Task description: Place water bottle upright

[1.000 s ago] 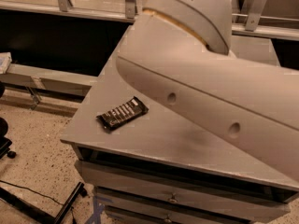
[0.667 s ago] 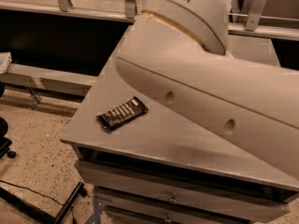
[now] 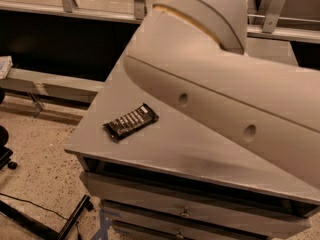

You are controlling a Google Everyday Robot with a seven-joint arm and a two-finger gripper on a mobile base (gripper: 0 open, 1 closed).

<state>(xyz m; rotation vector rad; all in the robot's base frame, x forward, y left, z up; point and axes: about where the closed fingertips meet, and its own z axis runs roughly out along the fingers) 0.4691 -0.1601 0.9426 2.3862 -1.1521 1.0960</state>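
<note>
Grey metal is what the desk is made of, and its flat top is seen from above and a little from the side. Most of the right half of the view is filled by the big pale arm of the robot, which is stretched over the desk from the top middle down to the right edge. Two small round holes are seen in the arm's side. The end effector is not seen anywhere, so it cannot be told where it is, or if it is apart, together or clamped on something. The water bottle is not seen either, and where it lies cannot be told. One black snack bar wrapper with pale stripes is laid flat on the desk, near the front left corner and to the left of the arm. Drawers with small knobs are stacked under the desk top. A speckled floor is seen at the left, and a thin black cable is laid across it.
</note>
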